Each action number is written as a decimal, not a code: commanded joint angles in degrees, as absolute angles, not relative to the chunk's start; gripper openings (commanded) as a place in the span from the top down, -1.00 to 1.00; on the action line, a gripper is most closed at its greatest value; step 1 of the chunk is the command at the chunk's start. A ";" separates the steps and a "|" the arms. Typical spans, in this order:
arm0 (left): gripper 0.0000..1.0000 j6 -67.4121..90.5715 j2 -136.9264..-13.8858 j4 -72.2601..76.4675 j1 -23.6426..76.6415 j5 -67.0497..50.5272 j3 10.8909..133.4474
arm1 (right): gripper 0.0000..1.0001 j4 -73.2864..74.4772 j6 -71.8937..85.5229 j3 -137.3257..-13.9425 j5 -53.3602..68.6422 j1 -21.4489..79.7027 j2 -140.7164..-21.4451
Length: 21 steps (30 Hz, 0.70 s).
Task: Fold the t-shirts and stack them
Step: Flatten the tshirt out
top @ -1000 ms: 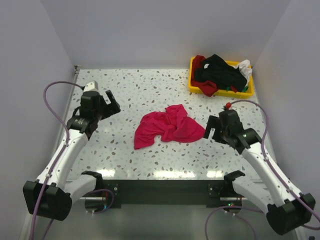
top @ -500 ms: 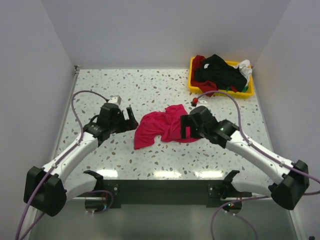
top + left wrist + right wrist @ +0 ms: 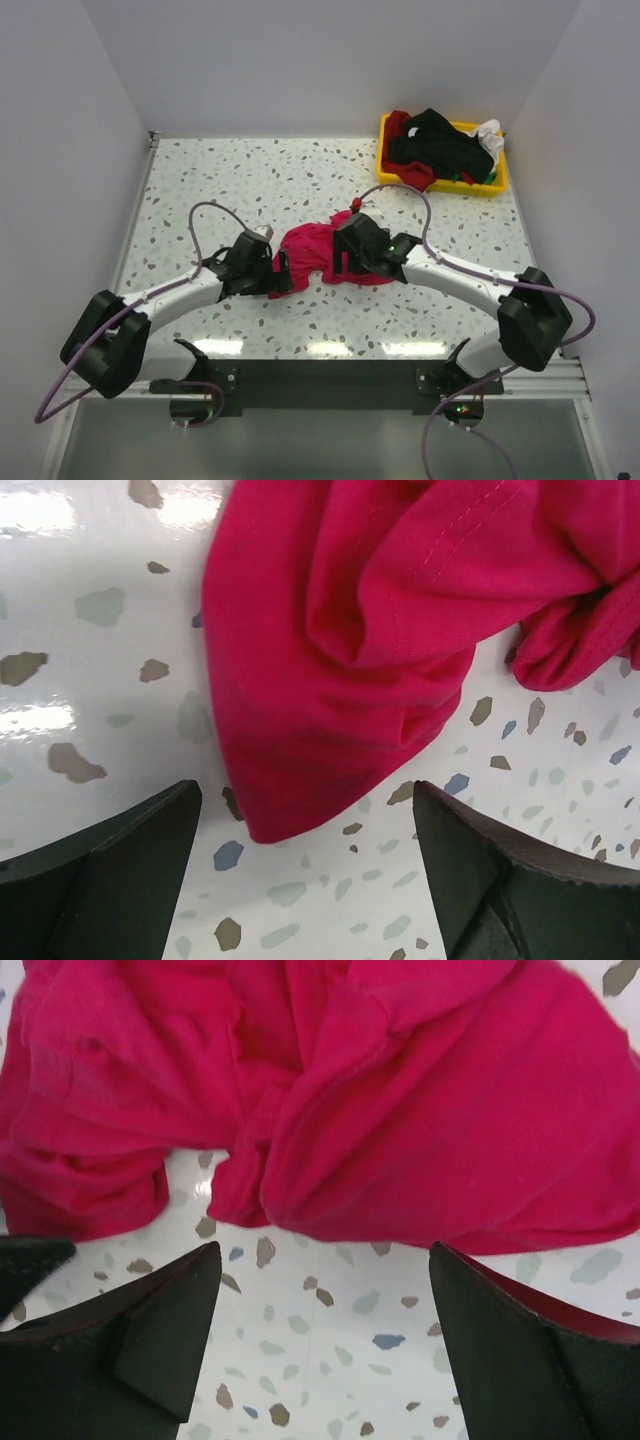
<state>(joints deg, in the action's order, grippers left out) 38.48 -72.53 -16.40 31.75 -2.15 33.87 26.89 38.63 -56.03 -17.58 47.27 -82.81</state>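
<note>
Crumpled crimson-pink t-shirt [image 3: 325,255] mid-table, a gripper at each near side, nothing gripped yet.

Left gripper [image 3: 305,880] straddles the shirt's near-left corner, fingers wide apart with the cloth tip between them. Right gripper [image 3: 325,1340] sits at the near-right hem, fingers also spread, cloth edge just beyond the tips. Likely step: pinch two edges and spread the shirt flat. To do it well, each should go low to the table [image 3: 200,180] and take one layer at the hem, not a bunched fold, then pull apart evenly. The other t-shirts [image 3: 440,145] are heaped in the yellow bin [image 3: 495,187], far right corner, well apart.
</note>
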 commanded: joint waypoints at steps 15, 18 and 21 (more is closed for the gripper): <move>1.00 36.56 -83.41 -15.38 33.57 9.58 40.43 | -0.01 31.02 41.57 -68.29 -29.00 47.46 -98.26; 1.00 37.00 -80.95 -16.34 33.57 10.54 40.25 | 0.77 31.12 41.92 -66.28 -29.96 47.55 -94.51; 1.00 38.40 -78.05 -19.15 33.57 13.96 41.74 | 1.00 32.25 41.31 -64.96 -31.72 47.55 -87.75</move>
<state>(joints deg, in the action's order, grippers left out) 37.01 -82.11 -16.36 33.43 9.19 40.36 30.37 40.49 -65.49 -27.44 47.35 -96.49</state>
